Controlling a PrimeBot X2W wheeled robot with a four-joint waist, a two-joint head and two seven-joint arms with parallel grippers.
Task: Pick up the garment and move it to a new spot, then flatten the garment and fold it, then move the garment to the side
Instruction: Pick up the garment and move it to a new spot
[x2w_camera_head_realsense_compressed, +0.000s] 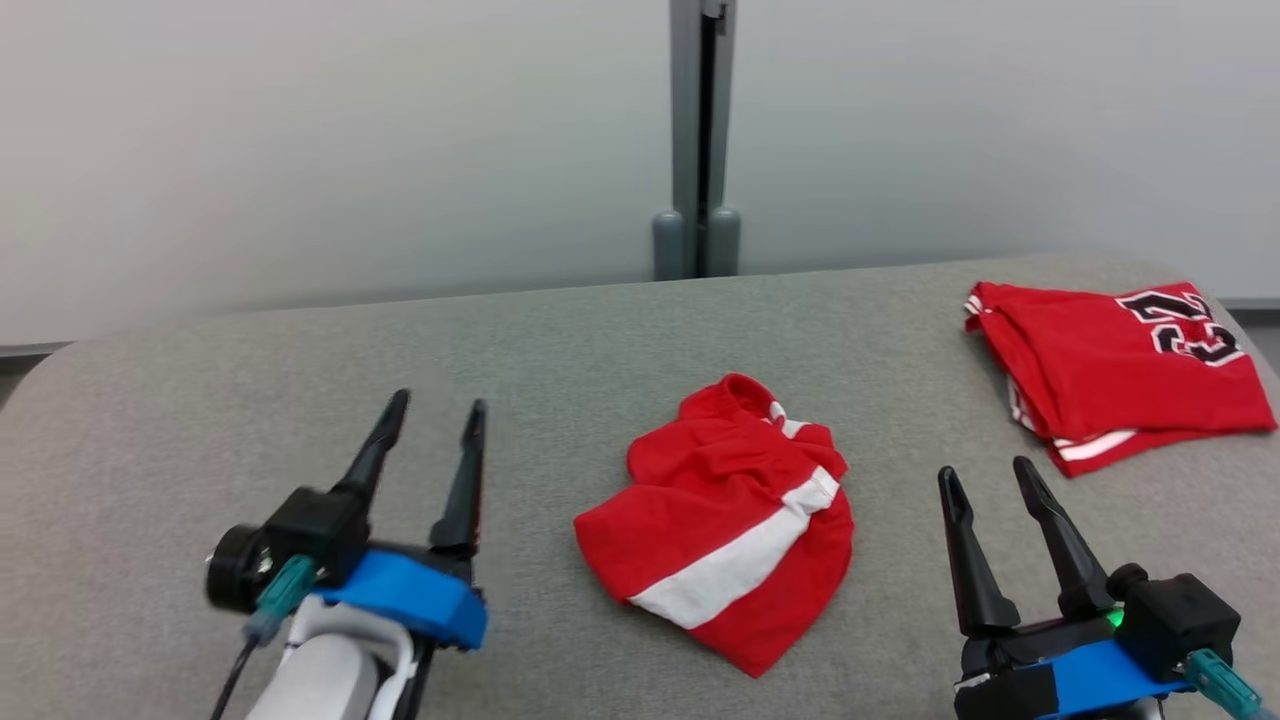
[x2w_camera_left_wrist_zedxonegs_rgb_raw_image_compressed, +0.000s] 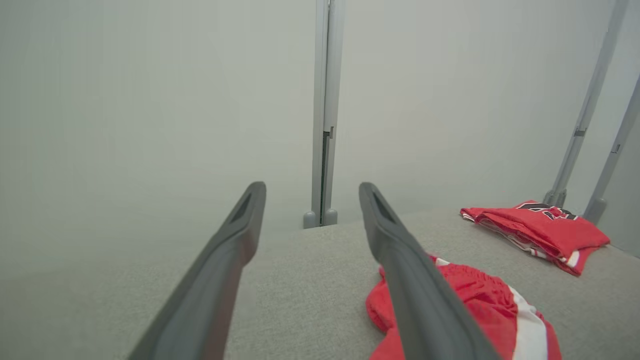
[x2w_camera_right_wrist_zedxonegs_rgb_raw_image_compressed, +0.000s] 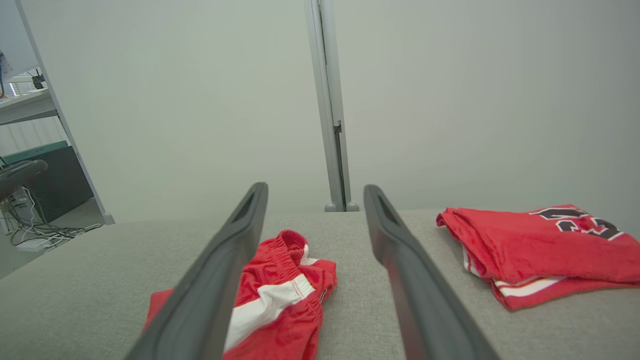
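Note:
The garment (x2w_camera_head_realsense_compressed: 720, 510), red shorts with a white stripe, lies crumpled in the middle of the grey padded table (x2w_camera_head_realsense_compressed: 500, 340). Nothing is holding it. My left gripper (x2w_camera_head_realsense_compressed: 438, 405) hovers open to its left, fingers apart and empty. My right gripper (x2w_camera_head_realsense_compressed: 985, 470) is open on its right, also empty. In the left wrist view the garment (x2w_camera_left_wrist_zedxonegs_rgb_raw_image_compressed: 475, 295) sits low right, partly behind one finger of the open left gripper (x2w_camera_left_wrist_zedxonegs_rgb_raw_image_compressed: 312, 187). In the right wrist view the garment (x2w_camera_right_wrist_zedxonegs_rgb_raw_image_compressed: 285, 290) lies lower left, partly behind a finger of the open right gripper (x2w_camera_right_wrist_zedxonegs_rgb_raw_image_compressed: 316, 189).
A folded red jersey (x2w_camera_head_realsense_compressed: 1110, 370) with black numbers rests at the table's far right, also seen as the jersey (x2w_camera_left_wrist_zedxonegs_rgb_raw_image_compressed: 540, 227) and the jersey (x2w_camera_right_wrist_zedxonegs_rgb_raw_image_compressed: 525, 245). A pale partition wall with a grey post (x2w_camera_head_realsense_compressed: 700, 140) stands right behind the table.

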